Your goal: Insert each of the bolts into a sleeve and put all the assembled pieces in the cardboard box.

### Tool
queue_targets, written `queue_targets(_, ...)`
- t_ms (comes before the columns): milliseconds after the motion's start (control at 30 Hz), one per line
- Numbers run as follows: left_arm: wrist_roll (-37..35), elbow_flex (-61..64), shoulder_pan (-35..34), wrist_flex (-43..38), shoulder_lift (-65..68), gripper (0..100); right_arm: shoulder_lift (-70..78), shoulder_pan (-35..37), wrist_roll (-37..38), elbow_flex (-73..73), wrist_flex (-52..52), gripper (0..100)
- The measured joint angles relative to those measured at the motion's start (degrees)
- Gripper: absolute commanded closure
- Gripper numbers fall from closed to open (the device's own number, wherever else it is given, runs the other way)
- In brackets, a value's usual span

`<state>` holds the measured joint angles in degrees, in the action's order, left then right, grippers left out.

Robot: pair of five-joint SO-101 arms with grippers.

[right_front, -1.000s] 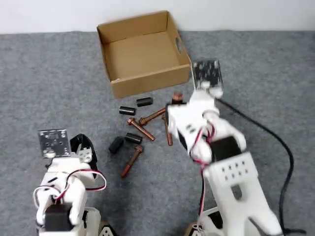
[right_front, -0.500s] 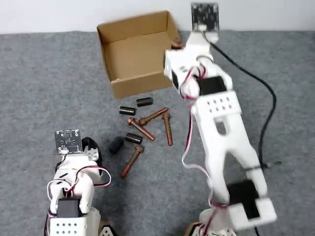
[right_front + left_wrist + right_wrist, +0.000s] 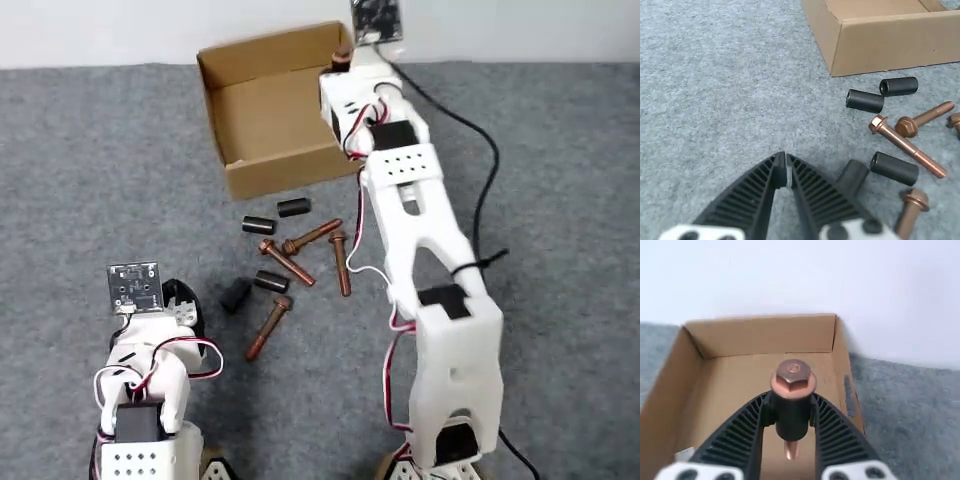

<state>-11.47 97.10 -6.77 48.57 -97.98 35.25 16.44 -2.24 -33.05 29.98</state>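
Hanging over the cardboard box (image 3: pixel 760 335), the right tool (image 3: pixel 791 405) clamps a sleeved bolt (image 3: pixel 793 379); left tool (image 3: pixel 786 169) closed.

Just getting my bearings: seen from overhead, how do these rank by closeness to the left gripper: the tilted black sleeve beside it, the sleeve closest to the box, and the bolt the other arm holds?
From the left gripper:
1. Tilted sleeve, right beside it.
2. Far sleeve, just in front of the box.
3. Held bolt, above the box's far corner.
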Motion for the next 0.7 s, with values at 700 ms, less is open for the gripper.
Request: queue_targets(700,0.0,0.0,0.0,0.8,0.0,100,24.6,0.0,5.9,-26.8,11.6,85.4)
